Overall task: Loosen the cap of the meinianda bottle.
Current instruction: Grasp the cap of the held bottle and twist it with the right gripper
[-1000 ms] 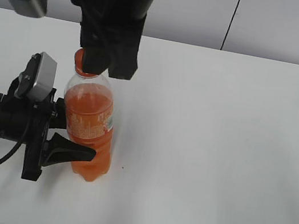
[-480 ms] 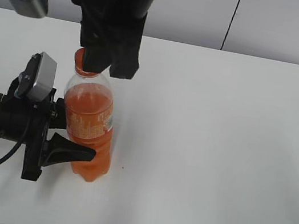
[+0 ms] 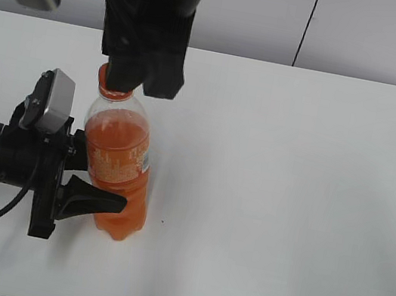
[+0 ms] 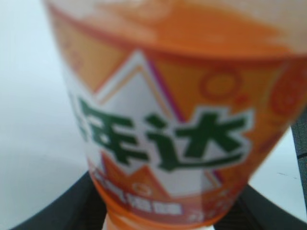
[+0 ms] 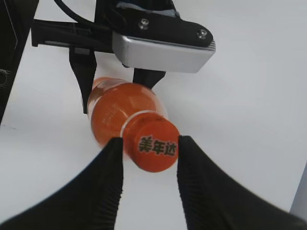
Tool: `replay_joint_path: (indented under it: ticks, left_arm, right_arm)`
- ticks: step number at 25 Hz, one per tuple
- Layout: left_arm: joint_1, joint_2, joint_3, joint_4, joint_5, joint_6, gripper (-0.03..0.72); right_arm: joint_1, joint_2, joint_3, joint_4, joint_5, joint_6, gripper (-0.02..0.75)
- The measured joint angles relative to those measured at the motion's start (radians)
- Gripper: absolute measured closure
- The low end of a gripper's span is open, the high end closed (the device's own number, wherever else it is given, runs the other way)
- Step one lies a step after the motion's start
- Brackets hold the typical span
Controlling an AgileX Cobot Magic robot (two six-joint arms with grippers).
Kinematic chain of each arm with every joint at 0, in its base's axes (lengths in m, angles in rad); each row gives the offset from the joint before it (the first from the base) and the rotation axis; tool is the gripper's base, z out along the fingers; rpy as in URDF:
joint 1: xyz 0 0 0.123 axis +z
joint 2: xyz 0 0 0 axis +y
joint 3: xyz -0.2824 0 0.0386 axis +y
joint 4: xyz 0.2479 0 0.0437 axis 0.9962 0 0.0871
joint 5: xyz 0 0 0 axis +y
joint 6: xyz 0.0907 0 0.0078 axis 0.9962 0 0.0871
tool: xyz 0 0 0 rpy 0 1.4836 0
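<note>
Meinianda bottle (image 3: 115,172) upright on bench (image 3: 287,210), near left. Left tool (image 3: 95,187) clamps body. Right tool (image 5: 149,146) straddles cap (image 5: 156,145), fingers flanking, contact unclear. Squeeze firmly, centred, before twisting.

The left arm lies low along the table, reaching in from the left edge of the exterior view, wrist level and its camera block on top. The left gripper (image 3: 100,200) is clamped around the lower body of the bottle (image 3: 115,172), one dark finger (image 3: 89,200) curving across the front of it. The right arm comes down from above at the top left, its gripper (image 5: 148,148) pointing downward over the bottle's neck. In the right wrist view its two ribbed black fingers (image 5: 108,177) flank the cap (image 5: 156,146), the left one touching the cap's edge, the right one just beside it
</note>
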Motion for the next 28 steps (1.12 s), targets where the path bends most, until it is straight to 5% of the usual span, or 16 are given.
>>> replay_joint_path:
  ticks: [8,16,22,28]
  left_arm:
    - [0.000,0.000,0.000,0.000,0.000,0.000,0.307]
    - [0.000,0.000,0.000,0.000,0.000,0.000,0.308]
    - [0.000,0.000,0.000,0.000,0.000,0.000,0.308]
    - [0.000,0.000,0.000,0.001,0.000,0.000,0.308]
  right_arm:
    - [0.000,-0.046,0.000,0.054,0.000,0.184,0.391]
    - [0.000,-0.052,0.000,0.013,0.000,1.037,0.386]
    - [0.000,-0.052,0.000,0.008,-0.001,1.121,0.273]
    - [0.000,-0.024,0.000,-0.018,-0.002,1.159,0.257]
